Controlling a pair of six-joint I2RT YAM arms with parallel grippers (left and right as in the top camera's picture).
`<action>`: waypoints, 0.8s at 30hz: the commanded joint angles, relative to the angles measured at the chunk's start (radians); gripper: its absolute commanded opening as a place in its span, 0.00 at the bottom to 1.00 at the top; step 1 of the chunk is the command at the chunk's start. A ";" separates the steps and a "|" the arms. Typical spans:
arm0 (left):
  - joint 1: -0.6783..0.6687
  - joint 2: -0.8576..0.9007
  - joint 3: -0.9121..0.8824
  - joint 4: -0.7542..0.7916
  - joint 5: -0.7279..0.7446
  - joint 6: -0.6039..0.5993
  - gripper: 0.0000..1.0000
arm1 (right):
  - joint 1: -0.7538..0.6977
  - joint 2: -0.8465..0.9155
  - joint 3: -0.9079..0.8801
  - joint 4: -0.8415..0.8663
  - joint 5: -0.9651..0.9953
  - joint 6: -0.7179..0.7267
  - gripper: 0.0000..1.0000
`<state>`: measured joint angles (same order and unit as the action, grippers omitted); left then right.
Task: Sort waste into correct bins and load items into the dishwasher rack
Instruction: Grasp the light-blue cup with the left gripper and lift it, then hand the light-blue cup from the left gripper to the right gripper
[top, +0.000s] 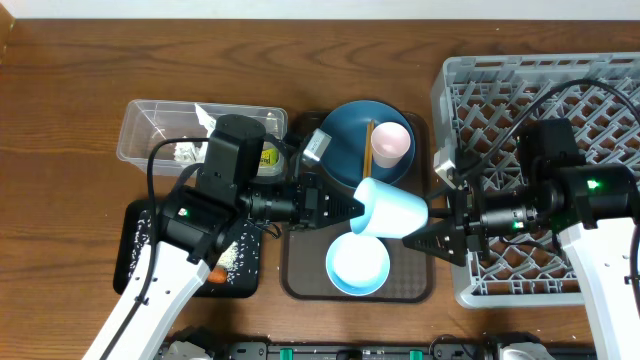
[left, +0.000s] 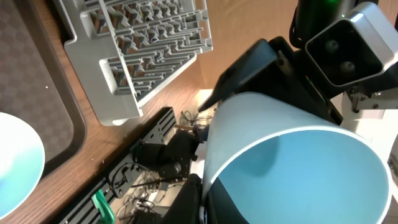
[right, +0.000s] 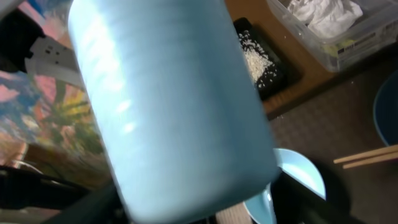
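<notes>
The left gripper is clamped on the rim of the light blue cup, a smooth tapered tumbler held in the air on its side, mouth to the left and base to the right. The right gripper has a dark finger on either side of the cup's base; whether they press on it or stand just clear cannot be told. Below the cup lies the brown serving tray, and on it sit the light blue bowl with white inside and, further back, the large dark blue round plate. The plate carries the pinkish-white cup and the pair of wooden chopsticks. Left of the serving tray, the clear rectangular plastic tub holds crumpled white paper napkins, with the small yellow-green wrapper at its right end. In front of the tub, the shallow black rectangular tray holds loose white rice grains and the orange carrot. The large square grey plastic crate stands at the right on the wooden table.
</notes>
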<state>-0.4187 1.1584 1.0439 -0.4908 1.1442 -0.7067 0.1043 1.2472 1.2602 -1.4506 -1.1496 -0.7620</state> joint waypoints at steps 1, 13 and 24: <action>0.003 -0.002 0.007 0.002 0.050 0.015 0.06 | 0.015 -0.005 -0.001 0.003 -0.044 -0.033 0.59; -0.015 -0.002 0.007 -0.002 0.050 0.017 0.06 | 0.015 -0.005 -0.001 0.058 -0.097 -0.032 0.69; -0.018 -0.003 0.007 -0.001 0.050 0.017 0.06 | 0.015 -0.005 -0.001 0.131 -0.098 -0.032 0.77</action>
<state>-0.4271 1.1584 1.0439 -0.4908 1.1637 -0.7063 0.1043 1.2472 1.2602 -1.3350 -1.2072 -0.7799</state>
